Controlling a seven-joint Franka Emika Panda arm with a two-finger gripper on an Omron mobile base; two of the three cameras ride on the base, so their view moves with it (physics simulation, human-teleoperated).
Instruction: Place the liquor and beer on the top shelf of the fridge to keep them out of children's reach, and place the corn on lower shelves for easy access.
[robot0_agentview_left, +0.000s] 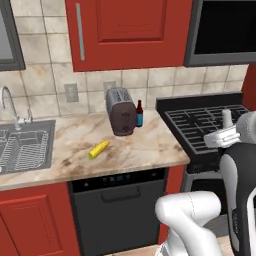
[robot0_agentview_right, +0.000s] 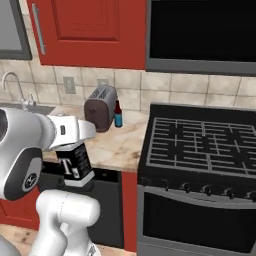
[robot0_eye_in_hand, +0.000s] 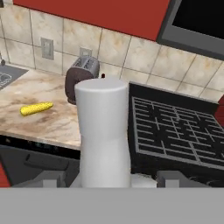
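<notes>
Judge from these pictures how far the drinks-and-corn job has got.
Nothing looks put away yet. In hand: the gripper holds the liquor up off the counter, as the hand view shows. Left: the beer stands beside the toaster, the corn lies on the counter, and all three must reach the fridge.

The worktop (robot0_agentview_left: 145, 142) is beige marble veined with brown. On it lies yellow corn (robot0_agentview_left: 98, 149) with a greenish end, beside a toaster (robot0_agentview_left: 121, 111) of grey metal and dark brown sides. The beer (robot0_agentview_left: 139, 114) is dark red-brown with a blue label. The liquor (robot0_agentview_right: 76, 161) is pale — its square label black with a white T. Cabinets (robot0_agentview_left: 130, 30) are red with grey handles, the wall tiles (robot0_agentview_left: 45, 75) cream. The stove (robot0_agentview_right: 200, 150) is black with dark grates, the dishwasher (robot0_agentview_left: 120, 210) dark grey, the sink (robot0_agentview_left: 25, 145) steel grey.
</notes>
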